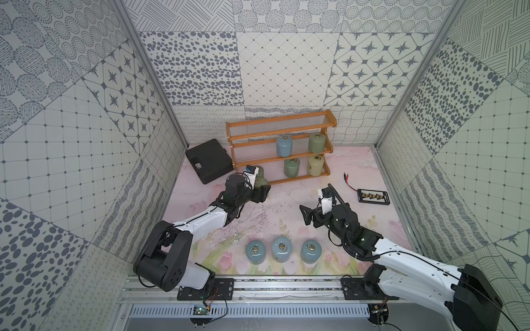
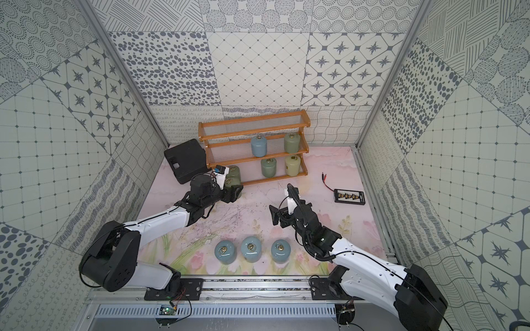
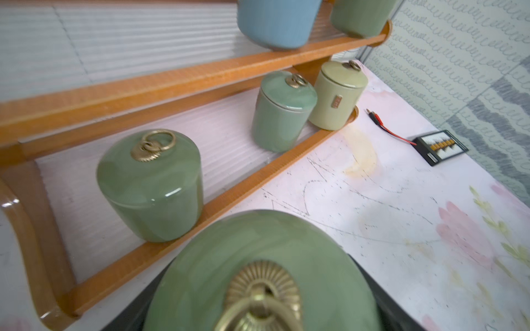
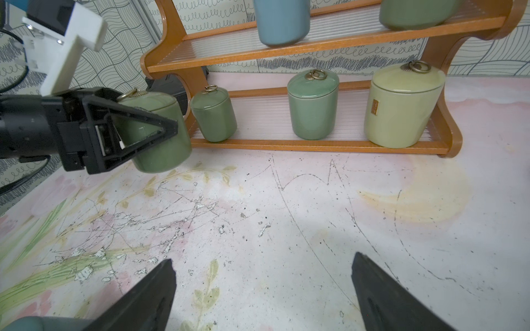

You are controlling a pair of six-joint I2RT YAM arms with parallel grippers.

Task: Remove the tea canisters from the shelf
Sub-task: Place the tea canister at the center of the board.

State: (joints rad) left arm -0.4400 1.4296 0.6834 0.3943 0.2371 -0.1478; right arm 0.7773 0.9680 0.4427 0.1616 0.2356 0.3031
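Top views both show the left gripper (image 1: 263,189) clamped on a green jar (image 1: 259,182) just in front of the shelf (image 1: 255,152), at its left end, near the table's (image 1: 286,200) back edge. The right gripper (image 1: 307,217) hangs wide and empty over the middle of the table. 3 blue jars (image 1: 282,248) stand upright in a row along the front edge. A black case (image 1: 208,164) lies beside the shelf's left end. A small black board (image 1: 374,197) lies flat toward the right edge.

Left wrist view: the held jar's lid (image 3: 258,258) fills the near side. A second green jar (image 3: 149,186), a paler green jar (image 3: 282,114) and a yellow jar (image 3: 335,97) stand on the bottom tier.

Right wrist view: its fingers (image 4: 152,295) stand well apart above the table. A blue jar (image 4: 282,23) and an upper green jar (image 4: 415,14) sit on the middle tier.
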